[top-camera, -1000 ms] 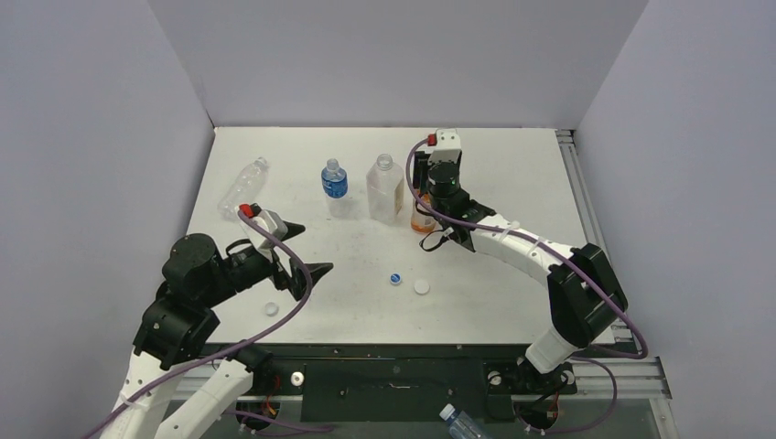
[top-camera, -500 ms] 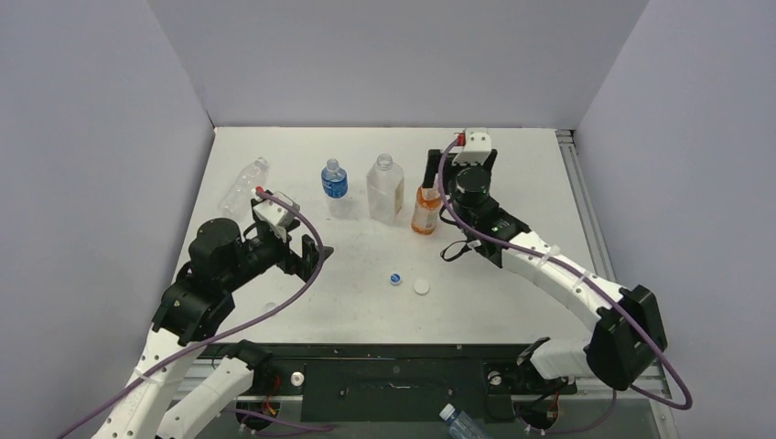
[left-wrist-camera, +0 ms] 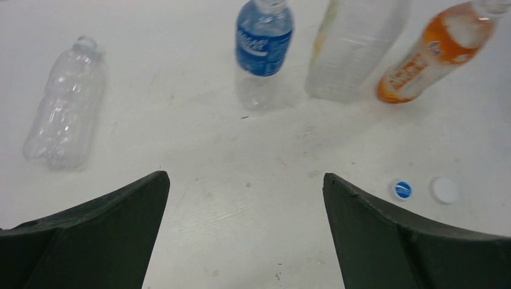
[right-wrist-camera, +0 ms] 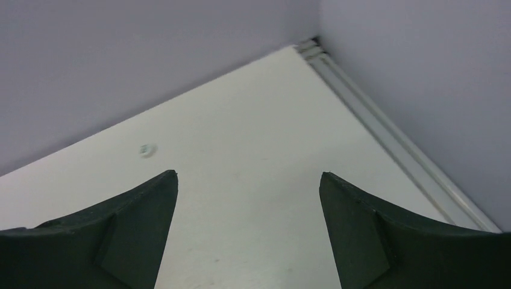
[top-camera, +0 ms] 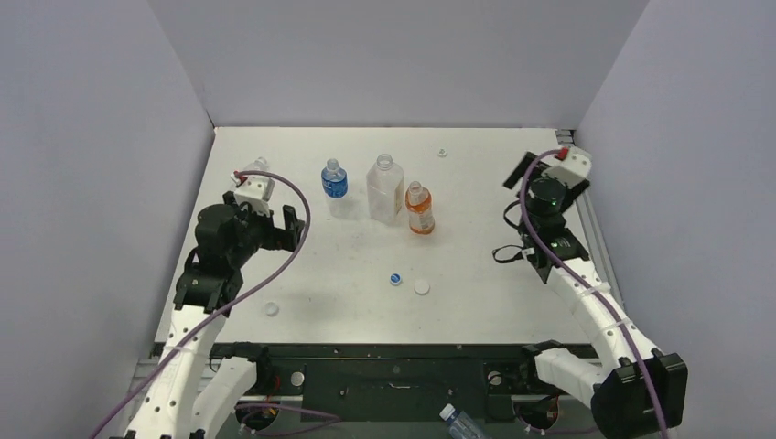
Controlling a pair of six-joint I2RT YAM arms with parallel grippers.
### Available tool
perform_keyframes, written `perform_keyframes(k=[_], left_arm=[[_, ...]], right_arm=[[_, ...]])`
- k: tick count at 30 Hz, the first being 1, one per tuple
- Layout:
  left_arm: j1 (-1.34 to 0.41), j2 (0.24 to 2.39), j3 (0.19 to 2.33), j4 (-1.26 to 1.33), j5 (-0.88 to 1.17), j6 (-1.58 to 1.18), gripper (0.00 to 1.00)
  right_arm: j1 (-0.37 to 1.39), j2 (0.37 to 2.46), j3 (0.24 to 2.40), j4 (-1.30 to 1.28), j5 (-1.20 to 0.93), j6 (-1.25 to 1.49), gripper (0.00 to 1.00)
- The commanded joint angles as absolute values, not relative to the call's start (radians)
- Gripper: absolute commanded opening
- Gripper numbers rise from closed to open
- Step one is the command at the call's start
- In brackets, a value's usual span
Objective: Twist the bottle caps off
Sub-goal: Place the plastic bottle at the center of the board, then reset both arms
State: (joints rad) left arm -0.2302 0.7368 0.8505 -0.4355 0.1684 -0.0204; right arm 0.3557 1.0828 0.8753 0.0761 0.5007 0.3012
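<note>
Loose bottle caps lie on the white table: a blue-topped cap (top-camera: 395, 279) (left-wrist-camera: 402, 189), a white cap (top-camera: 421, 287) (left-wrist-camera: 445, 189) beside it, a white cap (top-camera: 272, 309) at the near left, and a small cap (top-camera: 442, 152) (right-wrist-camera: 146, 149) at the back. My left gripper (top-camera: 285, 227) (left-wrist-camera: 246, 180) is open and empty, above the table in front of the bottles. My right gripper (top-camera: 535, 172) (right-wrist-camera: 248, 177) is open and empty at the far right, facing the back corner.
A clear bottle (top-camera: 252, 174) (left-wrist-camera: 63, 114) lies at the left. A blue-labelled bottle (top-camera: 334, 180) (left-wrist-camera: 263, 39), a clear square bottle (top-camera: 385, 187) (left-wrist-camera: 355, 42) and an orange bottle (top-camera: 419, 208) (left-wrist-camera: 434, 51) stand mid-table. A metal rail (top-camera: 575, 197) (right-wrist-camera: 385, 132) runs along the right edge.
My right gripper left the orange bottle and swung right to the table's edge. A small cap now lies at the back. My left gripper moved back and left.
</note>
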Motion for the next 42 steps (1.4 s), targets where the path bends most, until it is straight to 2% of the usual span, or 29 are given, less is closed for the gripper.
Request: perform_keyframes(k=[1, 3, 7, 12, 20, 26, 33, 40, 42], left_arm=[[-0.063, 0.845, 0.764, -0.28, 0.206, -0.014, 0.97], [-0.034, 0.9, 0.738, -0.259, 0.201, 0.047, 0.97], [-0.007, 0.984, 0.688, -0.21, 0.196, 0.086, 0.97], [-0.005, 1.048, 0.587, -0.065, 0.179, 0.085, 0.97], [0.063, 1.092, 0.393, 0.455, 0.211, 0.009, 0.97], [0.102, 1.204, 0.267, 0.809, 0.232, -0.075, 0.97], [0.114, 1.314, 0.21, 1.063, 0.226, -0.119, 0.97], [0.116, 1.496, 0.118, 1.413, 0.208, -0.125, 0.97], [0.115, 1.469, 0.129, 1.351, 0.189, -0.12, 0.97]], right_arm=[[0.084, 0.968, 0.68, 0.07, 0.593, 0.482, 0.82], [-0.001, 0.926, 0.588, 0.134, 0.605, 0.476, 0.83], [-0.043, 0.936, 0.502, 0.177, 0.726, 0.416, 0.83], [-0.074, 0.985, 0.45, 0.27, 0.697, 0.396, 0.83], [-0.075, 1.029, 0.371, 0.474, 0.551, 0.306, 0.84], [-0.075, 1.031, 0.346, 0.526, 0.532, 0.257, 0.84], [-0.072, 1.099, 0.337, 0.605, 0.436, 0.264, 0.85], [-0.035, 1.234, 0.312, 0.815, 0.464, 0.263, 0.85], [0.016, 1.271, 0.294, 0.887, 0.535, 0.239, 0.85]])
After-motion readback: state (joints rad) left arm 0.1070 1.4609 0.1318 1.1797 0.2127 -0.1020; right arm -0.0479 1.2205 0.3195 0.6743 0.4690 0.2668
